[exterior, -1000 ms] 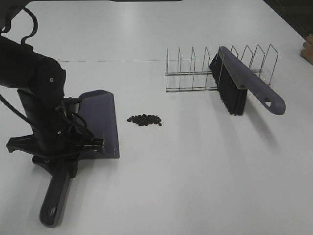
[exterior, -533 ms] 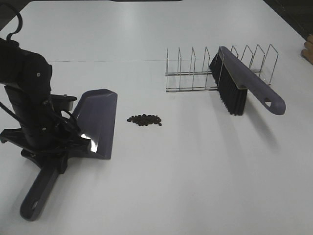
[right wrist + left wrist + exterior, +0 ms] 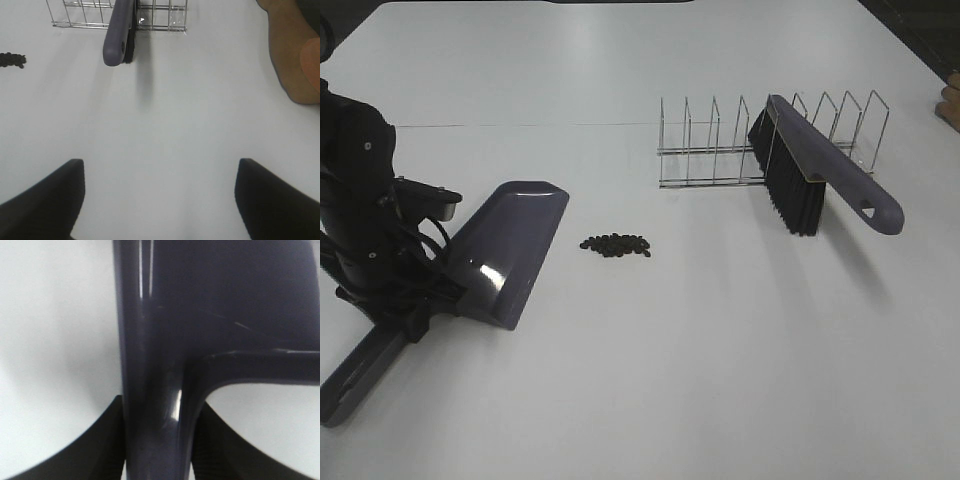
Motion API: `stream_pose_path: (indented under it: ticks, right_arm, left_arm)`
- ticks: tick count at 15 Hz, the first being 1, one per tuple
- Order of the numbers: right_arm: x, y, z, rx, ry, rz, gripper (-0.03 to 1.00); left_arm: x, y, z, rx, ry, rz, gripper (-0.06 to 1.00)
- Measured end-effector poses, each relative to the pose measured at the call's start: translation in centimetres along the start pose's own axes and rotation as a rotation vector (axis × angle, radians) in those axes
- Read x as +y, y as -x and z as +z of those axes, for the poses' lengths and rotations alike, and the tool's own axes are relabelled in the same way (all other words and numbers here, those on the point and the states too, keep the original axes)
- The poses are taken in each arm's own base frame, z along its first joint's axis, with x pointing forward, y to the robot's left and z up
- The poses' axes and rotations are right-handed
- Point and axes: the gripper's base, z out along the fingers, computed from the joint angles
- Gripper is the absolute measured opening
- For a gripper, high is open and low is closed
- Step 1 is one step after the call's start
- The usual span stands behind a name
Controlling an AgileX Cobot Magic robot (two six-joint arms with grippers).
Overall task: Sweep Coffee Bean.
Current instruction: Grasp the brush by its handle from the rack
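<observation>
Left gripper (image 3: 159,440) clamped on dustpan (image 3: 510,245) handle; right gripper (image 3: 160,200) spread wide. Tiny dark ovals of coffee bean (image 3: 616,245), tight cluster near dustpan lip.

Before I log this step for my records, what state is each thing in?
Coffee beans: one small pile, unswept.
Dustpan: held by its handle, mouth toward the beans, not touching them.
Wire rack: upright.
Brush: resting in the wire rack, bristles down, untouched.
Left gripper: jaws shut on the dustpan handle.
Right gripper: jaws open, empty.
</observation>
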Motion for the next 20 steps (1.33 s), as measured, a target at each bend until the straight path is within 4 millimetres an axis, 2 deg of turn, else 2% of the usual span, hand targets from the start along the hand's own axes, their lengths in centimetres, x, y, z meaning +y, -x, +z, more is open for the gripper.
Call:
stream_pose_path:
  ticks: [1,4,5,6,7,8,11,16,20]
  right_arm:
    - [0.0,0.7,0.1,0.014,-0.007,-0.006,0.72]
    - [0.2,4.4,0.9,0.09,-0.039,-0.033,0.72]
    - [0.4,5.9,1.3,0.11,-0.041,-0.037,0.72]
    - [0.8,8.8,2.2,0.147,-0.044,-0.044,0.72]
    - [0.9,9.6,2.5,0.153,-0.045,-0.045,0.72]
    - [1.2,11.5,3.2,0.167,-0.046,-0.048,0.72]
    - [1.8,14.0,5.5,0.221,-0.051,-0.064,0.72]
    - [3.0,17.7,10.8,0.327,-0.056,-0.103,0.72]
    - [3.8,20.2,14.5,0.367,-0.056,-0.124,0.72]
  left_arm:
    - [0.0,0.0,0.0,-0.003,0.005,0.005,0.33]
    - [0.2,0.2,0.0,-0.018,0.023,0.025,0.33]
    - [0.2,0.2,0.0,-0.027,0.025,0.028,0.33]
    - [0.2,0.3,0.0,-0.029,0.027,0.03,0.33]
    - [0.2,0.3,0.0,-0.028,0.027,0.029,0.33]
    - [0.3,0.3,-0.1,-0.017,0.029,0.028,0.33]
    - [0.4,0.6,-0.8,0.022,0.035,0.022,0.33]
    - [0.5,3.0,-3.9,-0.015,0.043,0.01,0.33]
    - [0.6,3.3,-4.5,-0.011,0.045,0.009,0.33]
